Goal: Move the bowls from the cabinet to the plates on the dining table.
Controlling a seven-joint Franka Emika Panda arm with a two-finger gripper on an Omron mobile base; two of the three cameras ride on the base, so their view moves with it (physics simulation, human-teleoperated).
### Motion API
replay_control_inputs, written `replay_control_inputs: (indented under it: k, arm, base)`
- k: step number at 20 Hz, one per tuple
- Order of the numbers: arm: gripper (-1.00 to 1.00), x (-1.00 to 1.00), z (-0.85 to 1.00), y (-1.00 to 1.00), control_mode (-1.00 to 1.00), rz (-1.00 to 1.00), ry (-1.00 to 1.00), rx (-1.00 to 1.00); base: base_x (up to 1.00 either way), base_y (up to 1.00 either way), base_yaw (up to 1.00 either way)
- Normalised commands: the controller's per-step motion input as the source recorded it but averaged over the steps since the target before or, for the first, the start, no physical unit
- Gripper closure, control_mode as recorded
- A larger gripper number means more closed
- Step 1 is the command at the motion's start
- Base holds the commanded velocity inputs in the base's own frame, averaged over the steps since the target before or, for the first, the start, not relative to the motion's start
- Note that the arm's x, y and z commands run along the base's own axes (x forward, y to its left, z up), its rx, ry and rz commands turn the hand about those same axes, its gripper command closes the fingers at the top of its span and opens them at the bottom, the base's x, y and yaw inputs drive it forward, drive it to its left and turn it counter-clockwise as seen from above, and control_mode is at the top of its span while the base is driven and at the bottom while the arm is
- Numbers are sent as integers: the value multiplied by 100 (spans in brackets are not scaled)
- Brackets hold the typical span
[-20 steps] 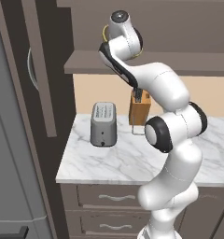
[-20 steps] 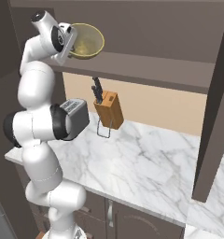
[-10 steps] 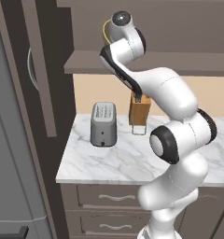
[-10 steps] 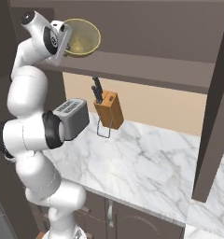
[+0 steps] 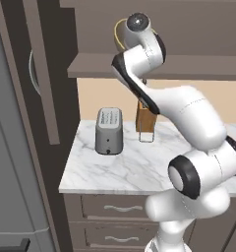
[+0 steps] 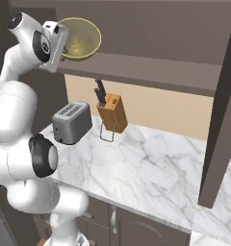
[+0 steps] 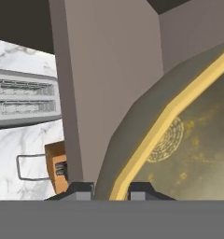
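Nearest us, our gripper is closed on the rim of the olive-tan bowl, one fingertip either side of its yellow edge. We hold the bowl tipped on its side, in front of the cabinet shelf's front edge. Below, on the marble counter, a grey toaster stands at the left end and a wooden knife block stands against the back wall.

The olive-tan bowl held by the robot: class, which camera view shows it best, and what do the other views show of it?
The right base view: the olive-tan bowl appears whole, tilted at the cabinet shelf, its rim pinched by the gripper. The left base view shows just a sliver of rim behind the wrist. The hand view shows a close-up of the rim between the fingertips.
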Motion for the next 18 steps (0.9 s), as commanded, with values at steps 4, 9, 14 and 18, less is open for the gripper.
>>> replay_control_inputs:
  k: [4,9,14,18]
  arm:
    - [100,-76,19,-23,-100,0,2,-6]
    - [100,-79,10,-22,-100,0,1,-8]
    - [100,-84,4,-31,-100,0,0,-7]
    - [100,-78,0,-36,-100,0,0,-6]
  base:
    - [0,0,0]
    - [0,0,0]
    - [0,0,0]
    - [0,0,0]
